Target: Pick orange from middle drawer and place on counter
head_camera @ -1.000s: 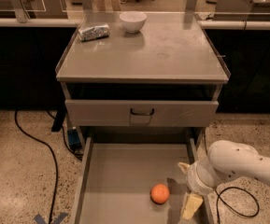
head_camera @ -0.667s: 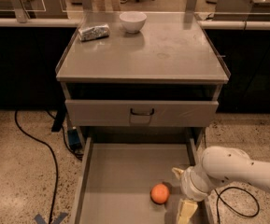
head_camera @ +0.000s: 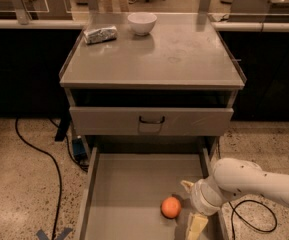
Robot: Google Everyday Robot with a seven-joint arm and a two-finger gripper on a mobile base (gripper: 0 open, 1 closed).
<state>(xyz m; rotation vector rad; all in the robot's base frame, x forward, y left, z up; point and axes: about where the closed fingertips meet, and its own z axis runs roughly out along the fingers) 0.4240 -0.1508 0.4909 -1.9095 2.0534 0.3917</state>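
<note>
The orange [head_camera: 171,207] lies on the floor of the open middle drawer [head_camera: 129,184], near its front right. My gripper [head_camera: 189,207] is low inside the drawer, just right of the orange, on a white arm that comes in from the right. It is open, with one cream fingertip [head_camera: 186,185] behind the orange and the other finger [head_camera: 196,226] in front of it. The orange sits at the mouth of the gap, not held. The counter [head_camera: 174,54] is the grey top of the cabinet above.
A white bowl [head_camera: 142,23] and a crumpled foil packet [head_camera: 100,34] stand at the counter's back left. A shut upper drawer front with a black handle [head_camera: 151,120] overhangs the open drawer. Black cables [head_camera: 39,154] lie on the speckled floor on both sides.
My arm and gripper have shifted left across the drawer, closer to the orange. The orange has not moved.
</note>
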